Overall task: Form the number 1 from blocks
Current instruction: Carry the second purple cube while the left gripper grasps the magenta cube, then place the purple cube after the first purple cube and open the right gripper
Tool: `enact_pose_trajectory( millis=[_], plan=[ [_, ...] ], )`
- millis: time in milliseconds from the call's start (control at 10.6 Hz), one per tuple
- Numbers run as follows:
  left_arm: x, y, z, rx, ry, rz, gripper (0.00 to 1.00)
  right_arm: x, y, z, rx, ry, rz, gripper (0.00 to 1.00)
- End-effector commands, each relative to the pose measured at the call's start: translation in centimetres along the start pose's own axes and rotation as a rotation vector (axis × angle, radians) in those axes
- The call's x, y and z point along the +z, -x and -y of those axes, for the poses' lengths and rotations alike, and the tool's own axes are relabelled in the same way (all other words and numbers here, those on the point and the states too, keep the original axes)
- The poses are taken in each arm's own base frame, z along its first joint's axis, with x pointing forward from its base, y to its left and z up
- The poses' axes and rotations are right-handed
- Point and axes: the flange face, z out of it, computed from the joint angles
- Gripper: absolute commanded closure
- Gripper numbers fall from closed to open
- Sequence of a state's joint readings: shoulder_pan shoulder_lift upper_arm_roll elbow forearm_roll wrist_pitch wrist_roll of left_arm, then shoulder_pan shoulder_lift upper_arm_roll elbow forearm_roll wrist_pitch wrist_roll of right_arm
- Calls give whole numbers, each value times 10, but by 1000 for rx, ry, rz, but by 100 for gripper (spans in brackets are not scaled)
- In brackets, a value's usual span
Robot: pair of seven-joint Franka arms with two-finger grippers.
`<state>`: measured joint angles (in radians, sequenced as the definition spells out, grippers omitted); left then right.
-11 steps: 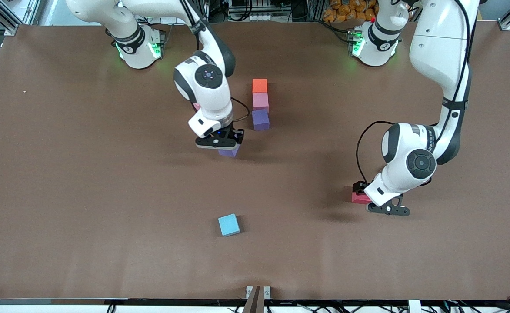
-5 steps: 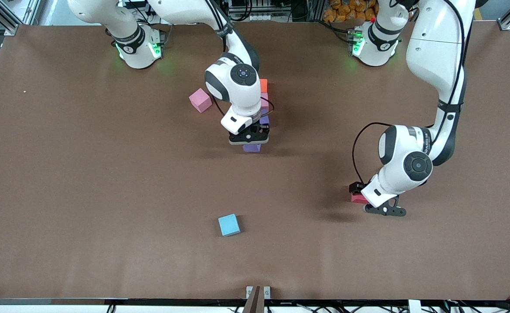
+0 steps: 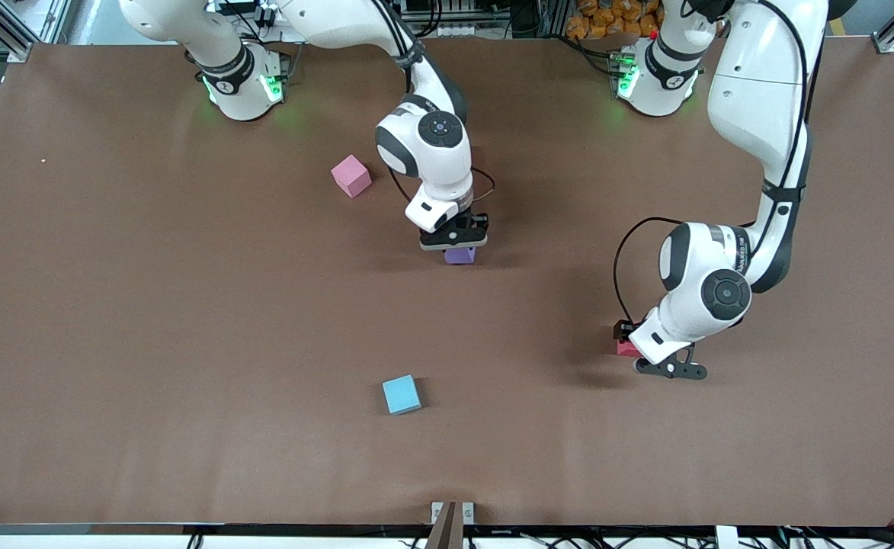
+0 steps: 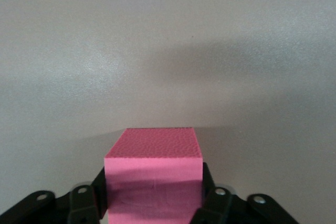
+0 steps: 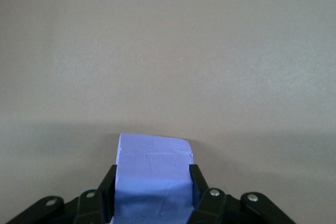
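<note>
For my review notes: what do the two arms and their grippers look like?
Both arms are glossy white with dark grey joint bands and round black caps. Each base glows green. A thin black cable loops to each wrist. The left gripper and right gripper are black, with silver screws showing in the wrist views.

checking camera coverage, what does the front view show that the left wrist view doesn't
Only the front view: both arms, the right gripper shut on a small matte purple cube, a loose pink cube, a light blue cube.
Only the left wrist view: the fingers closing on the red cube's sides.
Both: the left gripper, the small red cube and the brown table.
</note>
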<state>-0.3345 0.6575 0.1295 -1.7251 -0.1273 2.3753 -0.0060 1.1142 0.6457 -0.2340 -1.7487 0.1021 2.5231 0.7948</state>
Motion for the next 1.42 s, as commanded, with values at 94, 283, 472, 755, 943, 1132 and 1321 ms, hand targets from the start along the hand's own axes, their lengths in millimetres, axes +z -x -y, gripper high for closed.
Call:
enact_pose_trajectory(
  millis=[94,283,472,755,943,1132,1321],
  plan=[
    [-2,-4,-4,-39,32,-15,100,7,8,1,-6,6,13,42],
    [-3,-3,-13,-29,37,-16,100,13,17,-1,-9,20,26,40],
    [-2,-2,-16,-32,43,-12,100,13,24,3,-17,25,33,36],
    [-3,-1,-22,-50,76,-14,100,14,31,3,-7,30,40,36],
    [-4,-2,-22,-54,80,-16,100,15,36,7,19,33,44,35],
    [-4,-1,-24,-51,81,-15,100,15,39,9,18,30,48,0],
    [-6,-3,-24,-48,82,-20,100,17,39,4,23,35,53,0]
  ],
)
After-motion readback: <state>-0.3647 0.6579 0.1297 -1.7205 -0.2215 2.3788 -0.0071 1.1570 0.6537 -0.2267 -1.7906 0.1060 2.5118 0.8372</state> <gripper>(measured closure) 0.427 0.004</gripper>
